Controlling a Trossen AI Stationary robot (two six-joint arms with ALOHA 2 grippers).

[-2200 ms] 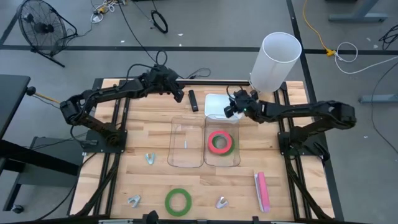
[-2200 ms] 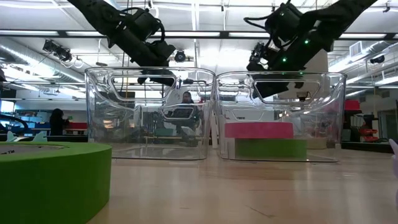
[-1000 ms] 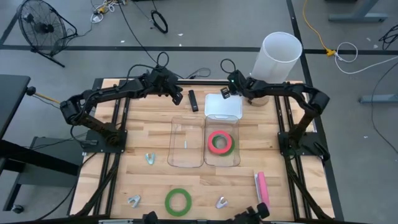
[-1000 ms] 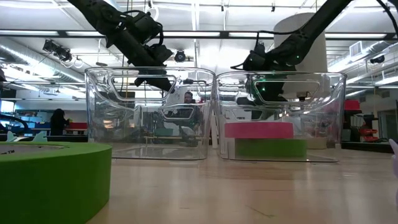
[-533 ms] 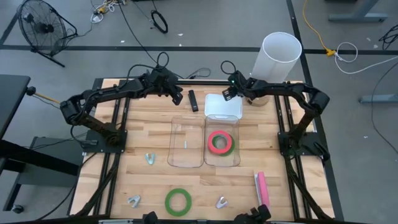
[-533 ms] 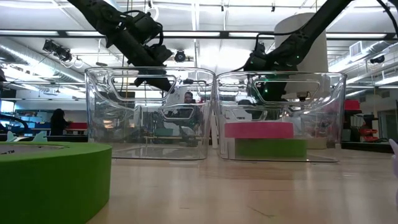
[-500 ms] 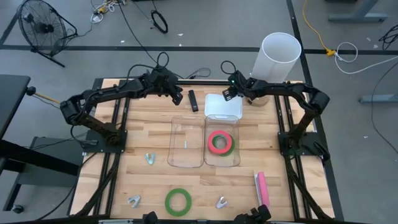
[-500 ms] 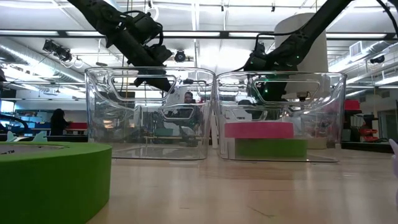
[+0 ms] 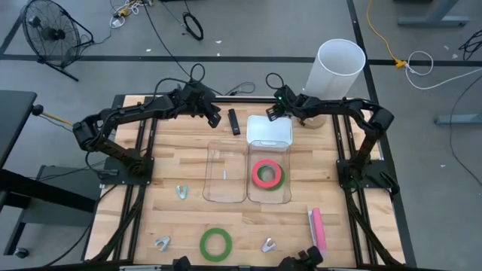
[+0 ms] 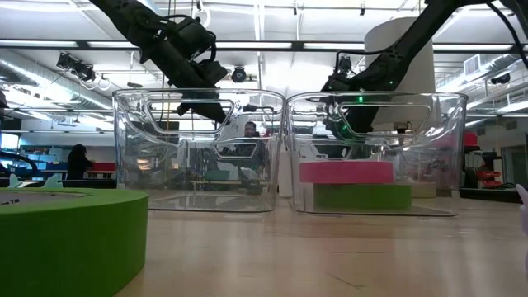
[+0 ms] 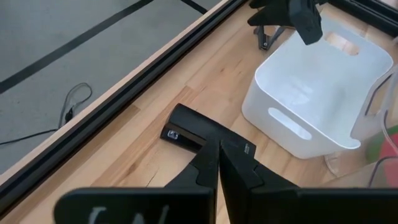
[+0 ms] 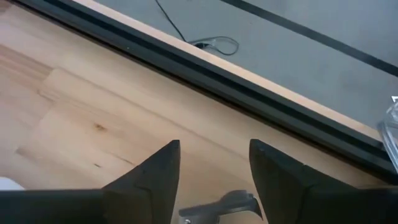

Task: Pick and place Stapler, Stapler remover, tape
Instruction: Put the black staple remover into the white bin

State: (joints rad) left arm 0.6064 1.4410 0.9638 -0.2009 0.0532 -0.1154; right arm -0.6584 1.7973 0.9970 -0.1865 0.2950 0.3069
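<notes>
So the loose green tape roll [image 9: 216,243] sits flat at the bottom centre of the overhead view, out on the bare wood. The other two rolls, pink on green [image 9: 266,173], are already stacked in the right-hand clear bin [image 9: 284,197]. The pink stapler [image 9: 317,229] is lower right, its long axis running roughly top to bottom of the frame, and there are small metal staple removers [image 9: 181,191] scattered down there too.

Both arms are way up at the top of the table, well apart from all that. The left gripper [image 9: 213,113] is lined up almost straight above the green roll in the frame, so I'd guess it's the nearer one. Its fingers are pressed together with nothing between them, hovering near a black bar-shaped thing [image 9: 234,120].

The right gripper [image 9: 277,105] is at the far edge, just beside the white bin [image 9: 269,129], fingers apart and empty.
</notes>
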